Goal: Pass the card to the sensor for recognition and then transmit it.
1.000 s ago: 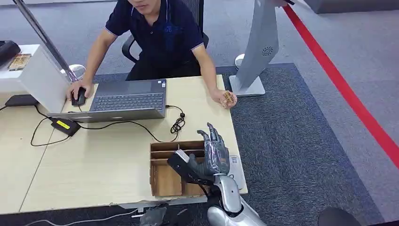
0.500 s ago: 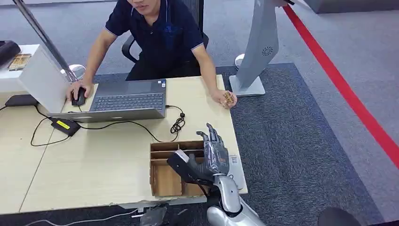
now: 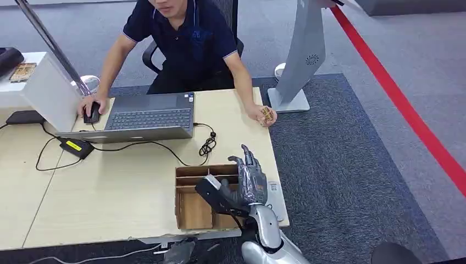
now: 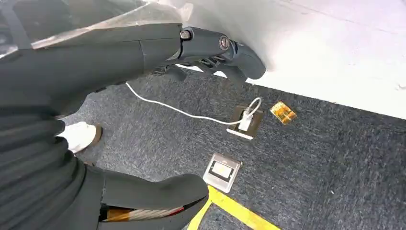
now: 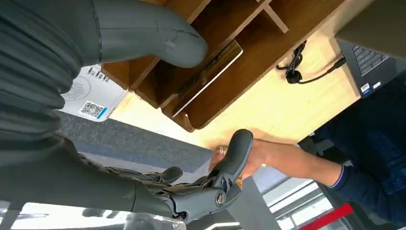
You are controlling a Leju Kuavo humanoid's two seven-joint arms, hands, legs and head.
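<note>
One laptop (image 3: 148, 116), one wooden organizer (image 3: 204, 195), one mouse (image 3: 92, 114), one person (image 3: 184, 41)

Dark grey robot hand (image 3: 250, 179), brown wooden box (image 3: 200, 198), red floor stripe (image 3: 406, 110).

An office: a person (image 3: 181, 44) in a wheeled chair works at a laptop (image 3: 148, 116) with a mouse (image 3: 92, 113) on a pale wooden desk (image 3: 110, 187) at frame centre, grey carpet (image 3: 340, 165) with red floor tape (image 3: 395, 99) at right.
</note>
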